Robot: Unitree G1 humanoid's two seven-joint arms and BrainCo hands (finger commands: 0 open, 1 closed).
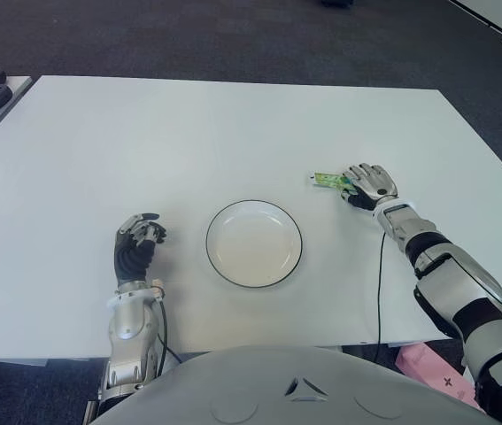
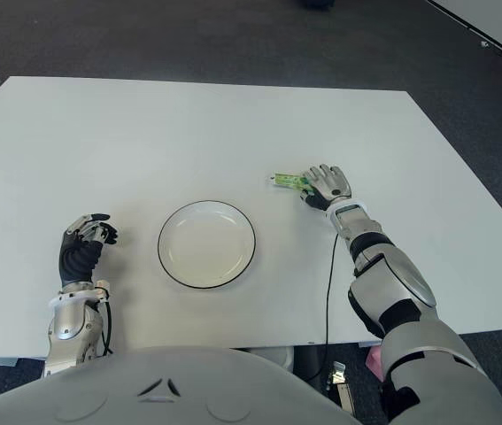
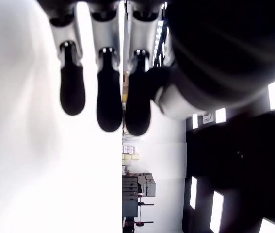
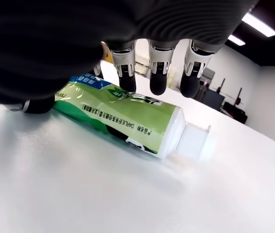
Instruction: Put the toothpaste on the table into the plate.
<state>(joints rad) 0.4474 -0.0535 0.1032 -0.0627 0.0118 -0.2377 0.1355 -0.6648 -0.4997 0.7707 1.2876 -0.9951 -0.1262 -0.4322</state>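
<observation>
Left hand idle at plate's 9 o'clock, fingers loosely curled, holding nothing. Plate empty on counter. At its 2 o'clock, right hand over toothpaste, fingers arched above tube, grip not closed. Lift & transfer still to do.
</observation>
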